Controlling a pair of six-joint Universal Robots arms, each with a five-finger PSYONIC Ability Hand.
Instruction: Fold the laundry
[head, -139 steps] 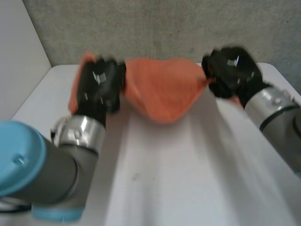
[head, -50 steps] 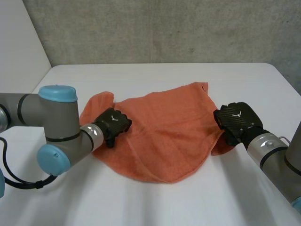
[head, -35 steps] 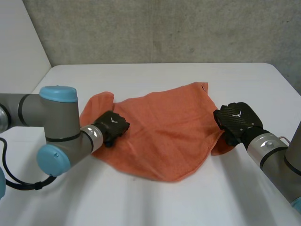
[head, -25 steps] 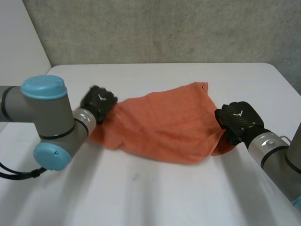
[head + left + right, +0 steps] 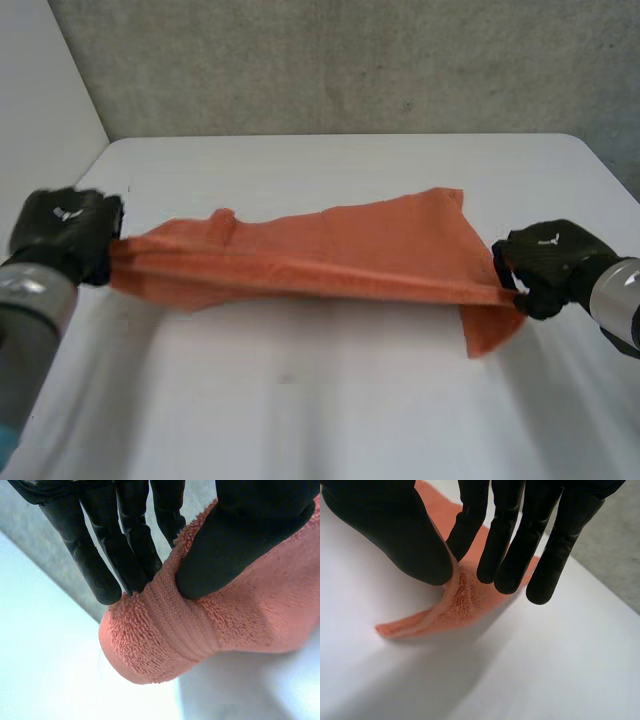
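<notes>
White table (image 5: 330, 420), orange towel (image 5: 340, 255) stretched left to right.
Towel taut over mid-table, a corner drooping at right. Left hand (image 5: 65, 235) pinches its left end between thumb and fingers; right hand (image 5: 550, 265) pinches the right end likewise.

The towel (image 5: 320, 255) stretches sideways over the middle of the bench (image 5: 330, 400), strung between 2 hands. The left hand (image 5: 65, 235) is at the towel's left end, with that bunched end pinched between its thumb and fingers. The right hand (image 5: 548, 265) is at the towel's right end, pinching the near edge there. A loose corner of the towel droops just left of that hand, toward the bench's front. The rest of the towel spreads behind the taut near edge. A wall (image 5: 350, 60) stands behind the towel, past the bench's far edge.
</notes>
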